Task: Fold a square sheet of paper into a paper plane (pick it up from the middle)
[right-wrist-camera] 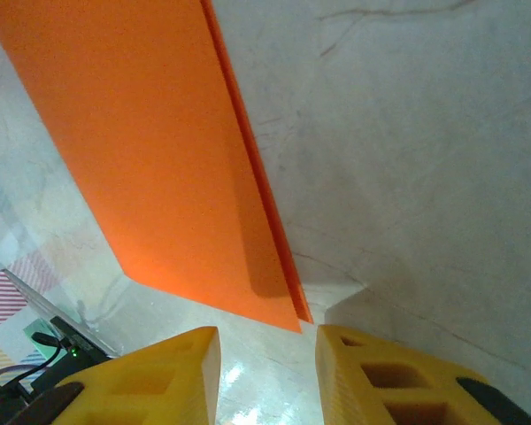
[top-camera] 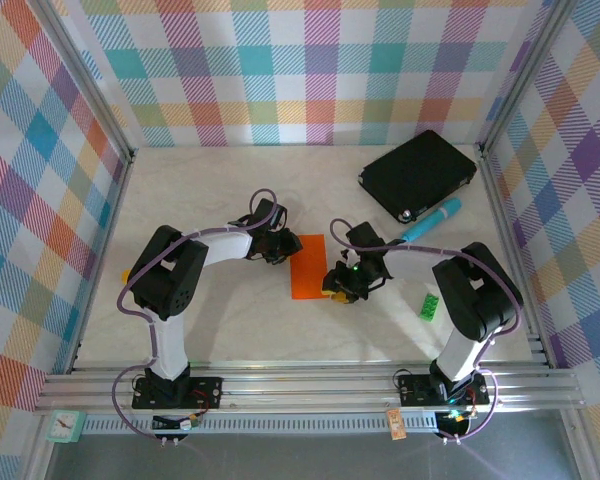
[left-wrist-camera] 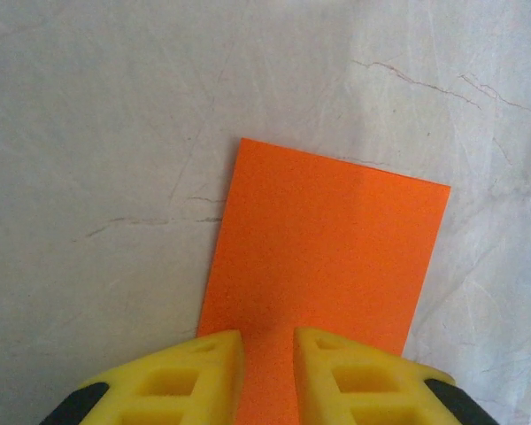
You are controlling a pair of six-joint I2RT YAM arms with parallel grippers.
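Top view: I count one orange sheet of paper, folded to a rectangle, between left gripper and right gripper.
Around: one black pad, one teal pen, one green block, all clear of the fingers.
Left wrist: fingers slightly parted, sheet running under the gap.
Right wrist: fingers apart, the sheet's doubled corner just ahead.

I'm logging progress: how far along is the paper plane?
Done: the orange sheet lies folded into a rectangle, two layers showing at its edge. In hand: the left hand sits over one short edge, the right hand open by a corner. Left: the nose and wing folds.
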